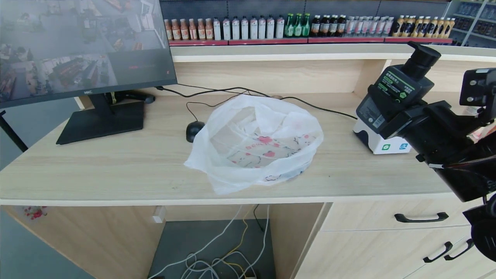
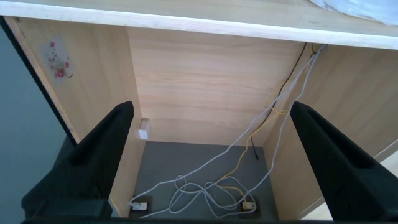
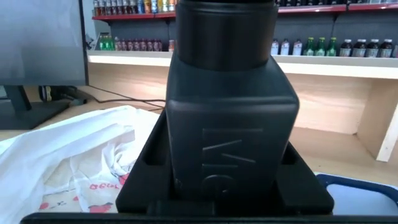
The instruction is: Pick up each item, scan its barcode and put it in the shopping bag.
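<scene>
Right gripper is clamped on the bottle, holding it tilted, pump cap up, just over the scanner at the right end of the surface. Left gripper is open and empty, low by the surface's front edge. Bag sits open mid-surface and looks empty. My read: scan step in hand, bagging not done. Bag is well apart, to the bottle's left.

A black, square-bodied plastic pump bottle with a green-and-white label is sitting tilted in the closed right gripper, its pump head pointing up. It is hanging just above a white and dark-blue box scanner at the right end of the pale wooden counter. A white translucent plastic shopping bag with red print is lying open mid-counter.
</scene>
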Robot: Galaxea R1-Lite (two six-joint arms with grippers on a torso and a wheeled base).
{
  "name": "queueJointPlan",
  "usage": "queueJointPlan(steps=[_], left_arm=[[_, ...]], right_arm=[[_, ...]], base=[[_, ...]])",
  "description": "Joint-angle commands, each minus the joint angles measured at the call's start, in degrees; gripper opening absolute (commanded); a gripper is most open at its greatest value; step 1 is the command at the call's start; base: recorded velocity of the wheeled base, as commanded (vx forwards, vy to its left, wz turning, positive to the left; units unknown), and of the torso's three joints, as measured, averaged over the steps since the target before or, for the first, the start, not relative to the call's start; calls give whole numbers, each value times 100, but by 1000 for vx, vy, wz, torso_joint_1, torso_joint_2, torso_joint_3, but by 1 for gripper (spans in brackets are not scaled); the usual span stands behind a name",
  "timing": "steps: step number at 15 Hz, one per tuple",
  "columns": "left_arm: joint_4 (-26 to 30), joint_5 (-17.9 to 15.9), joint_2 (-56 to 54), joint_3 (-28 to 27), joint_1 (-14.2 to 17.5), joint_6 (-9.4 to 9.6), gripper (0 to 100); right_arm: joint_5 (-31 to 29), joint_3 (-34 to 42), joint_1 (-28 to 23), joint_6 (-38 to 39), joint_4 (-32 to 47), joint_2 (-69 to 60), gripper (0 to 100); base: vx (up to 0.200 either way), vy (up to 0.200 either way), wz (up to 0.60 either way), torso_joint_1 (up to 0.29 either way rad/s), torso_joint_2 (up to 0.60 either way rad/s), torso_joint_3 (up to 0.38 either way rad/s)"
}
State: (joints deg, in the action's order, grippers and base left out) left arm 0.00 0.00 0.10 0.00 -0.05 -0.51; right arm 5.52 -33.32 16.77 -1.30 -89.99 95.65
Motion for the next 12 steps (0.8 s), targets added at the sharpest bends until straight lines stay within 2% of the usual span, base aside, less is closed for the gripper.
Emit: queueJointPlan(steps=[1, 10, 12], left_arm=[[0, 0, -1, 0, -4, 7, 100], [0, 0, -1, 0, -4, 16, 100], [0, 0, -1, 0, -4, 16, 100]], right_arm=[[1, 1, 1, -1, -1, 68, 0], [10, -26, 63, -10, -1, 182, 0], [-7, -8, 414, -54, -1, 182, 0]], base=[[0, 0, 0, 0, 0, 0], [0, 0, 0, 0, 0, 0], [0, 0, 0, 0, 0, 0]])
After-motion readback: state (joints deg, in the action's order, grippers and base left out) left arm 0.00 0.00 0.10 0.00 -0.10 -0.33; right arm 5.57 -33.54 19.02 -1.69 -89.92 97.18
